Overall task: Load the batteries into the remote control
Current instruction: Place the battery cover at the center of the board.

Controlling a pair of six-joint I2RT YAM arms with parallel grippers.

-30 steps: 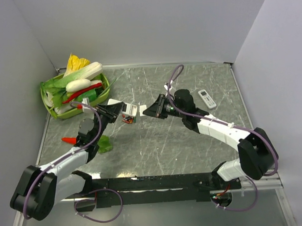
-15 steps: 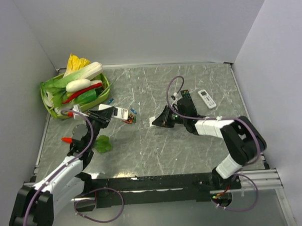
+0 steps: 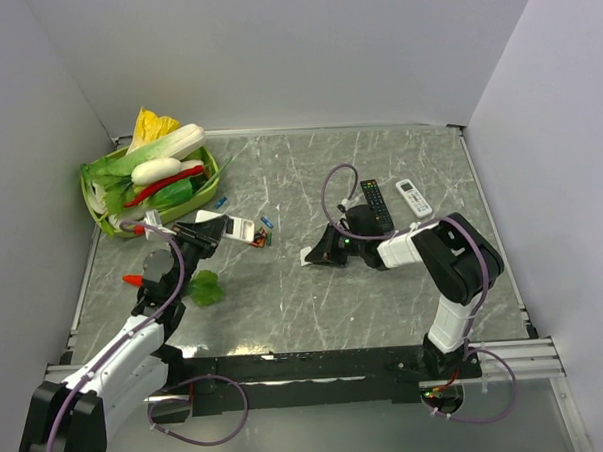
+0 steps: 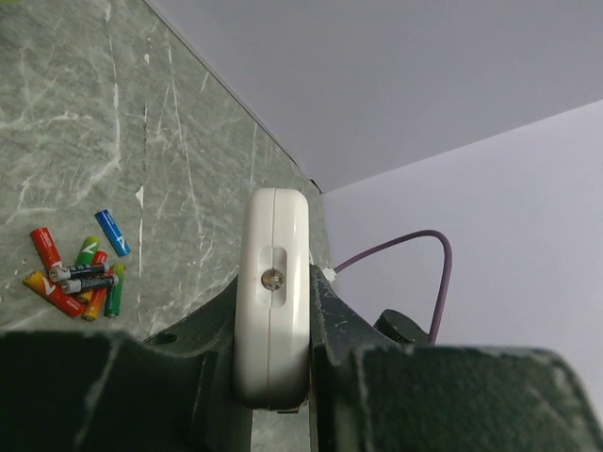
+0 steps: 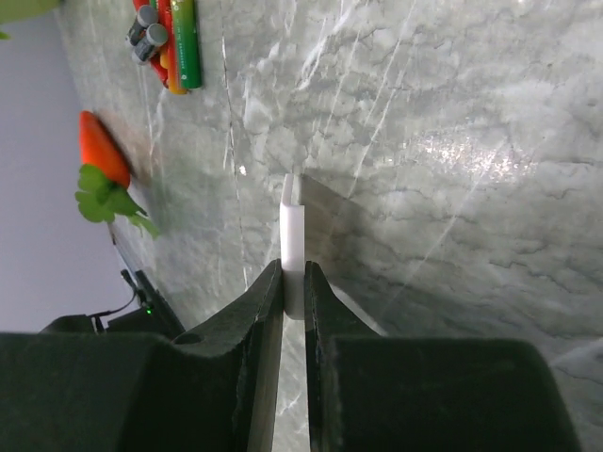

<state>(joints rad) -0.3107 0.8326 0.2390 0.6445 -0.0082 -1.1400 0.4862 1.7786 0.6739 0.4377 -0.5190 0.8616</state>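
My left gripper (image 3: pixel 222 232) is shut on the remote control (image 3: pixel 243 229) and holds it above the table's left middle. In the left wrist view the remote (image 4: pixel 273 235) shows end-on, white, clamped between the gripper's (image 4: pixel 274 320) jaws. The batteries (image 3: pixel 259 240) lie in a small heap just right of the remote, with two blue ones (image 3: pixel 266 224) apart; they also show in the left wrist view (image 4: pixel 80 278) and the right wrist view (image 5: pixel 170 38). My right gripper (image 3: pixel 319 253) is shut on a thin white cover piece (image 3: pixel 307 257), low over the table. In the right wrist view the cover (image 5: pixel 292 221) stands edge-on in the gripper (image 5: pixel 293 282).
A green basket (image 3: pixel 90 190) of toy vegetables stands at the back left. A long black remote (image 3: pixel 376 203) and an all-white remote (image 3: pixel 413 197) lie at the back right. An orange carrot (image 3: pixel 137 280) and a green leaf (image 3: pixel 206 287) lie near the left arm.
The two grippers have drawn apart. The right one has dropped low and moved right with the white cover. The left one has pulled the remote back to the left.
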